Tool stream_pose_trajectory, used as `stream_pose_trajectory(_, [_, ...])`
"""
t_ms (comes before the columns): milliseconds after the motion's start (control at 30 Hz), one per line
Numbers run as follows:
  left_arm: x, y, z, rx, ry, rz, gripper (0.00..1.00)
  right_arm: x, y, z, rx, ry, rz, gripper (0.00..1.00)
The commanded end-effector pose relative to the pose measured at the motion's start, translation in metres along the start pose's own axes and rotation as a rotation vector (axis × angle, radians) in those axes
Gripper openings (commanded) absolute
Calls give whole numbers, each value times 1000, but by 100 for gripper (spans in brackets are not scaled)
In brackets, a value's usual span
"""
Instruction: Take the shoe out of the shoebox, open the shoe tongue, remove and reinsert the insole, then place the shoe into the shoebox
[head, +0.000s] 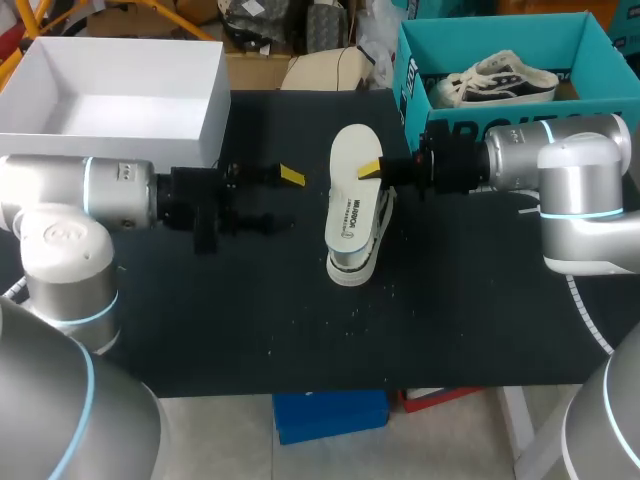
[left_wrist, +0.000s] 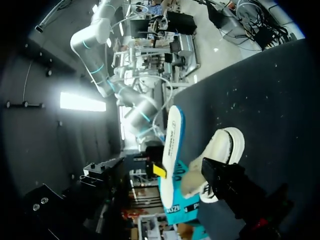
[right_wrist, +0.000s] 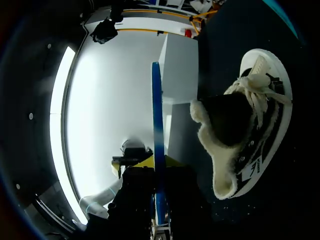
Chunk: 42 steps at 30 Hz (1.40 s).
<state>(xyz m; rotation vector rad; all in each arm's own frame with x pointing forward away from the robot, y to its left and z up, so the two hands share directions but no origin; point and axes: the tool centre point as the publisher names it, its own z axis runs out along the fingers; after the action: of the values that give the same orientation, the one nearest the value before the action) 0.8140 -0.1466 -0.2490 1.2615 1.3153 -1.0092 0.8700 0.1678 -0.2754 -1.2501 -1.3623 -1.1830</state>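
The shoe (head: 353, 240) lies mid-frame on the desk (head: 300, 330), open room all round. The right tool (head: 373, 170), arm level, clamps the insole (head: 355, 148) above it. The left tool (head: 285, 198) is level too, fingers apart, empty.

On the counter (head: 200, 330) the shoe (head: 355, 245) lies centrally, insole (head: 352, 150) above it in the right pincer (head: 372, 168), left pincer (head: 285, 198) leftward, shoebox (head: 408, 60) behind right.

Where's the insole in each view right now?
Head view: insole mid-table, in the right gripper, above the shoe.
Left wrist view: insole ahead of the gripper, beside the shoe.
Right wrist view: insole edge-on between the gripper's fingers.
Shared landmark: the shoe.
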Motion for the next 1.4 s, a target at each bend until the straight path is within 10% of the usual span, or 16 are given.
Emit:
stream_pose_trajectory(33, [18, 7, 13, -32, -45, -3, 100, 0, 0, 1, 0, -2, 1, 0])
stream_pose_trajectory(400, [21, 21, 50, 5, -85, 36, 98, 0, 0, 1, 0, -2, 1, 0])
stream_pose_trajectory(800, [19, 33, 74, 24, -102, 54, 54, 0, 0, 1, 0, -2, 1, 0])
stream_pose_trajectory(1400, [14, 38, 88, 47, -119, 64, 32, 0, 0, 1, 0, -2, 1, 0])
